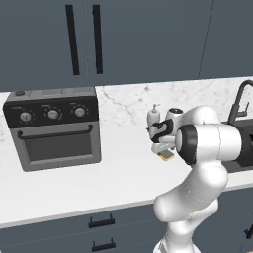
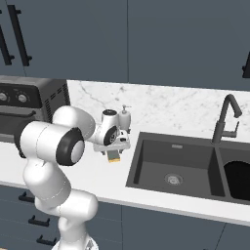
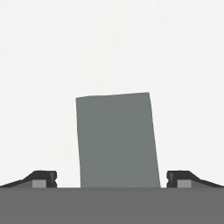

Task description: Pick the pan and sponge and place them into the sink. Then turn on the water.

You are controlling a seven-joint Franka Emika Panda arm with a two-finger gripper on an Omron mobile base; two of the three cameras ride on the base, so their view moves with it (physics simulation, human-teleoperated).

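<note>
In the left base view, the sponge (image 1: pixel 166 155) is seen lying flat on the white counter (image 1: pixel 74 188), just beside the white soap dispenser (image 1: pixel 153 116) and left of the sink, with the gripper (image 1: pixel 161 148) poised directly above it; a yellow edge is visible under a darker top, and the piece is judged light, soft and compressible, unlikely to slip or break. In the right base view, the same sponge (image 2: pixel 114 156) is shown under the gripper (image 2: pixel 115 146) on the counter, near the left rim of the sink (image 2: pixel 136 161) but apart from it; a dark round shape in the right basin is taken to be the pan (image 2: pixel 238 179), already in place, though little of it can be made out, and no water is seen at the faucet (image 2: pixel 225 117). In the hand view, the sponge (image 3: pixel 117 140) is presented as a grey rectangle whose long axis runs up the picture, away from the camera and tilted slightly, so that its two long sides face the fingertips (image 3: pixel 43 178); the jaws are shown spread wide on either side, released and clear of it, with nothing grasped. A hold across the short width, at mid-length, is judged the natural one, with only gentle squeeze needed.
</note>
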